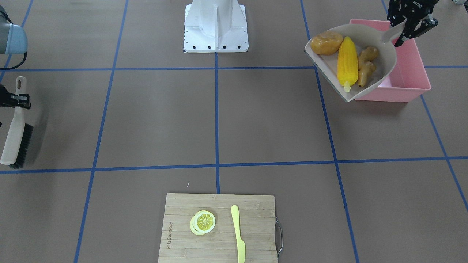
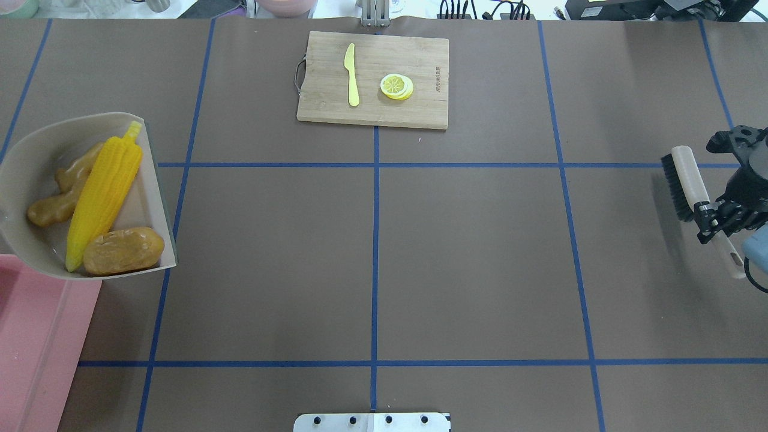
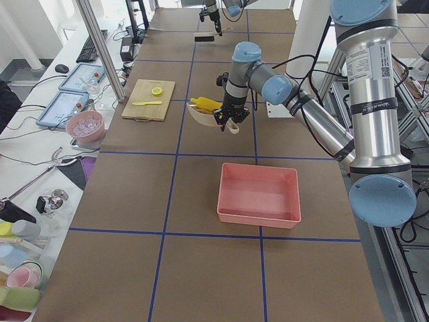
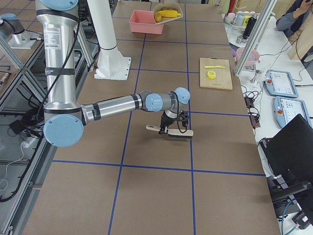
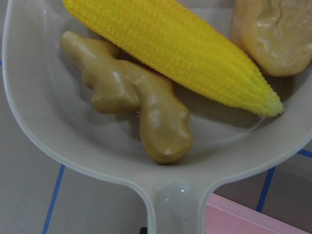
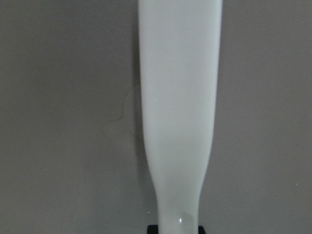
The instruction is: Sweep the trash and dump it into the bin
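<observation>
The sweeping looks done and the carry to the bin is in hand. The left gripper [image 1: 408, 29] has its fingers clamped on the handle of the dustpan [image 1: 385, 65], which hangs lifted off the surface [image 1: 270, 117] at about 2 o'clock in the front-facing view. All three pieces of trash lie inside it: the corn cob [image 1: 347, 62] in the middle, the potato [image 1: 326, 42] at its 10 o'clock and the ginger root [image 1: 366, 65] at its 3 o'clock. The bin [image 1: 413, 75] sits just beside the pan at its 3 o'clock, and the side views suggest the pan is not yet squarely above it. The next move probably calls for bringing the pan over the bin's opening, then tipping its open lip down so the pieces slide in and none rolls past the rim. At 3 o'clock in the overhead view, the right gripper [image 2: 717, 219] has its fingers closed on the handle of the brush [image 2: 687, 180], well apart from the work.
</observation>
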Motion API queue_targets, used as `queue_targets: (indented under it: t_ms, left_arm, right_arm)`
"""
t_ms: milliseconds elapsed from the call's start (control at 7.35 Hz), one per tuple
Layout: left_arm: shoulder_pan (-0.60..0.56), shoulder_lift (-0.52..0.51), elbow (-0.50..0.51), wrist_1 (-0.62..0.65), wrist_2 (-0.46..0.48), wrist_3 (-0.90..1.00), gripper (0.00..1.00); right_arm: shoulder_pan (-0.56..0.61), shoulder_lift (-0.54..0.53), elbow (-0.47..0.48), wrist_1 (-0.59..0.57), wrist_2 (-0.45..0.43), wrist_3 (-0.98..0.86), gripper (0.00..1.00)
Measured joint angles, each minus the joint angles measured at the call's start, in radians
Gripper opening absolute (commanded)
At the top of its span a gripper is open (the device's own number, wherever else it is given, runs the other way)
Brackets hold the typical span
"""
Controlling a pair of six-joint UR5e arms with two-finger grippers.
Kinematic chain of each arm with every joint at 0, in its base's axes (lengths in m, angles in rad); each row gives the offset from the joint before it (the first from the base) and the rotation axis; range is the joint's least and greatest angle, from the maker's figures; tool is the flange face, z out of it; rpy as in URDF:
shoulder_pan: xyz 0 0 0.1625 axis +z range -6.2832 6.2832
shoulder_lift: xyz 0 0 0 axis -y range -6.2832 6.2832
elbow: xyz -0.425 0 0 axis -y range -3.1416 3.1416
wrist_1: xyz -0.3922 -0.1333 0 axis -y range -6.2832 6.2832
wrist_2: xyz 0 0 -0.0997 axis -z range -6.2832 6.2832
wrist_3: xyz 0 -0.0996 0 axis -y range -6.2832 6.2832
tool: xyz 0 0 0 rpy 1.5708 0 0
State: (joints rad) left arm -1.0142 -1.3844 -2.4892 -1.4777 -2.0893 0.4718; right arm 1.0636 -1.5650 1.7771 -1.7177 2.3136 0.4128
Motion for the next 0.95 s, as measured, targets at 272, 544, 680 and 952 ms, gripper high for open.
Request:
queue_targets:
  t_ms: [272, 544, 680, 952]
  left_arm:
    - [-0.009, 0.031, 0.016, -0.086, -0.009, 0.005, 0.00]
    - [-0.018, 0.091, 0.056, -0.251, -0.030, 0.003, 0.00]
    - [-0.030, 0.139, 0.088, -0.369, -0.049, -0.001, 0.00]
    - [-0.052, 0.259, 0.131, -0.582, -0.078, -0.003, 0.00]
  right_arm:
    - [-0.011, 0.009, -0.012, 0.009, 0.001, 0.009, 0.00]
    - [-0.018, 0.018, -0.050, 0.056, 0.001, 0.015, 0.03]
    - [-0.023, 0.020, -0.063, 0.075, 0.001, 0.023, 0.06]
    - [-0.031, 0.037, -0.081, 0.086, 0.001, 0.034, 0.29]
